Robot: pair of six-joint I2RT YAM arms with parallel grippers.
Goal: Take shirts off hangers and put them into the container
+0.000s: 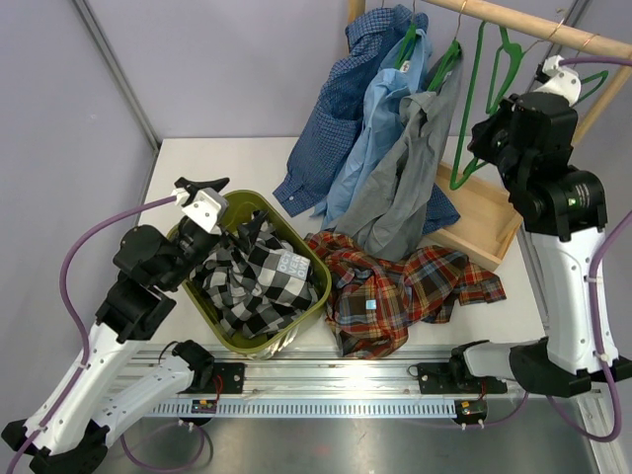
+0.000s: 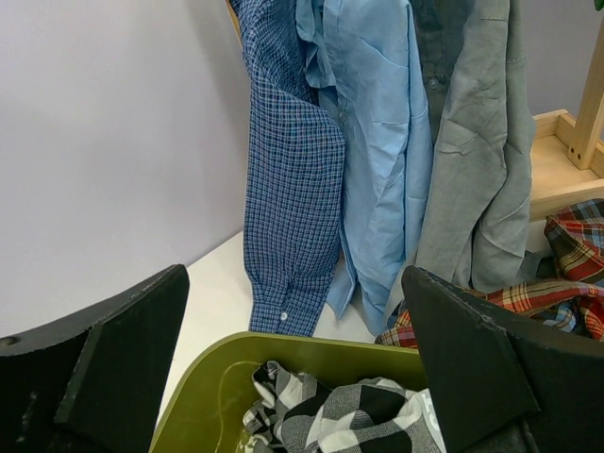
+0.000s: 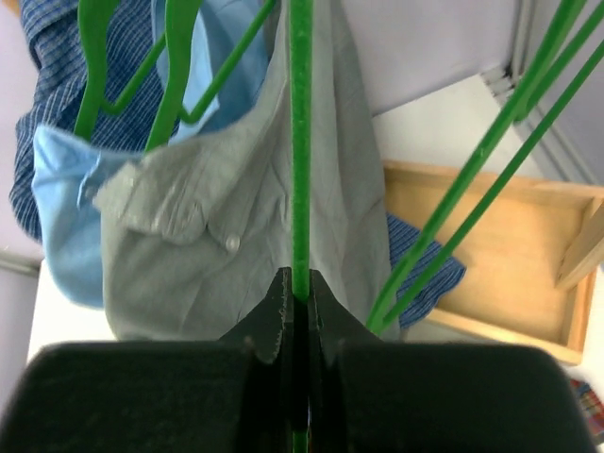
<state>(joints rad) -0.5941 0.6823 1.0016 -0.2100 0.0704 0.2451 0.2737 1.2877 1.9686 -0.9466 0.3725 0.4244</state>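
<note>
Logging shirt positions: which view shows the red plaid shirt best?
Top external: the red plaid shirt lies whole on the table beside the container. Left wrist catches only a corner at its right edge; right wrist shows hardly any.

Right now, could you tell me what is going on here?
Two shirts are off their hangers. The black-and-white check shirt lies in the olive container, the open left tool above its rim. The red plaid shirt lies on the table beside it. The right tool is shut on a green hanger next to the grey shirt, which hangs beside the light blue shirt and dark blue shirt.
</note>
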